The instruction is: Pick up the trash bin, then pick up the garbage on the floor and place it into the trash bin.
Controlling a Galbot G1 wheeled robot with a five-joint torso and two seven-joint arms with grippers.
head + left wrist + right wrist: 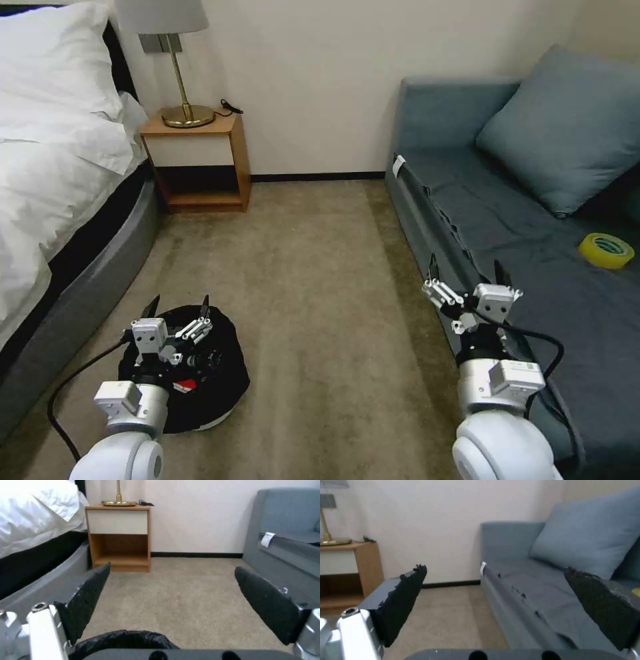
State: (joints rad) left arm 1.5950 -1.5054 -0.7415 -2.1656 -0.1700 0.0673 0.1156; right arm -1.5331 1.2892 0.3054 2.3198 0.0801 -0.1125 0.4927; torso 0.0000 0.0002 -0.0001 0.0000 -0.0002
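The trash bin point(227, 373), lined with a crinkled black bag over a white base, stands on the carpet at the lower left. Its rim point(123, 640) also shows in the left wrist view. My left gripper point(180, 307) point(172, 568) hovers over the bin, open and holding nothing. A scrap of red garbage point(185, 385) shows inside the bin, mostly hidden by the left wrist. My right gripper point(467, 270) point(495, 568) hangs open and holding nothing over the front edge of the sofa point(507, 220).
A bed point(60, 173) runs along the left. A wooden nightstand point(200, 160) with a brass lamp point(179, 73) stands against the far wall. The grey sofa on the right carries a cushion point(567, 127) and a yellow tape roll point(605, 251). Bare carpet point(320, 280) lies between.
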